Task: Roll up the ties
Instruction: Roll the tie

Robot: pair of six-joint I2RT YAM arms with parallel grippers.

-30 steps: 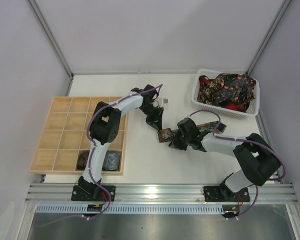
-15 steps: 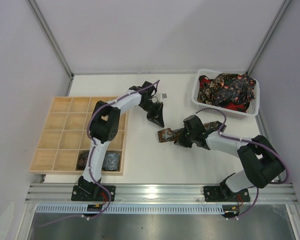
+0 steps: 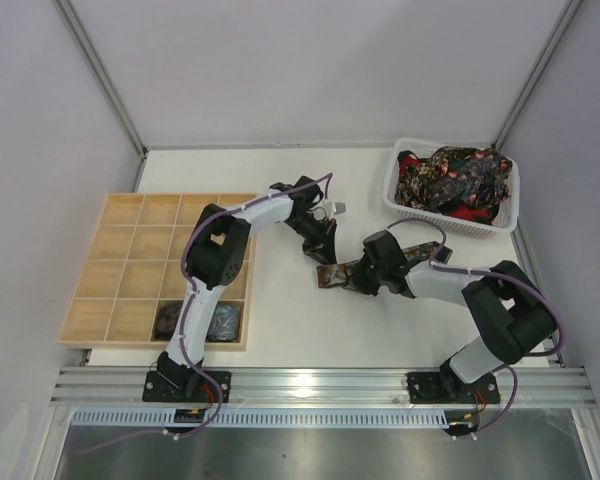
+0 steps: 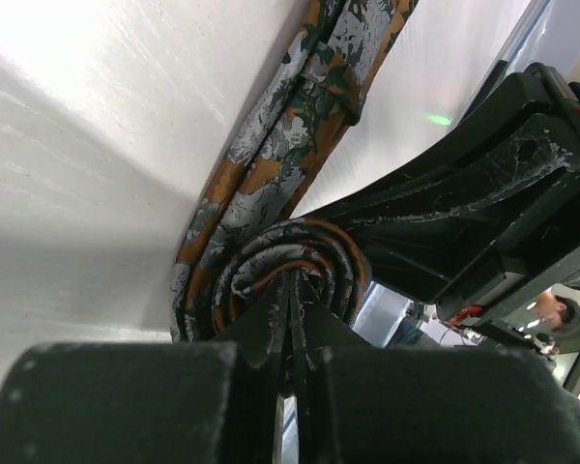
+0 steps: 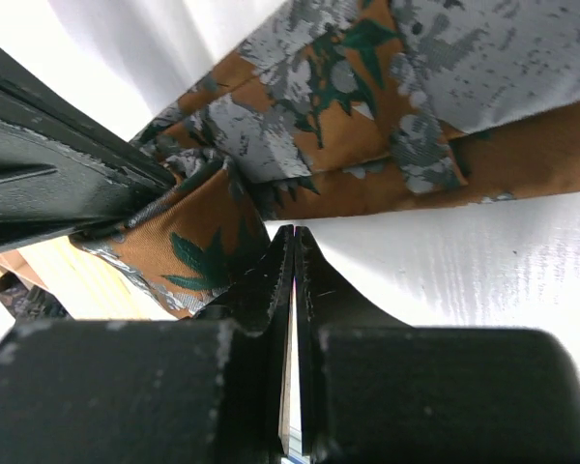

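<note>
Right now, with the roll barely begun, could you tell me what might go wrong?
The coil of the brown tie sits wound around the tips of the shut left end effector; it may spring open when they withdraw. The right end effector is shut at the tie's edge, not clearly pinning it, so the unrolled stretch could drag and roll crooked.

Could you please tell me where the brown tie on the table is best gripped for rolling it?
Grip the rolled end of the brown tie, pinching the spiral's centre end-on, along the roll's axis. The layers wind around that core, so turning it there likely keeps them together; the flat tail lies loose and would probably slide.
</note>
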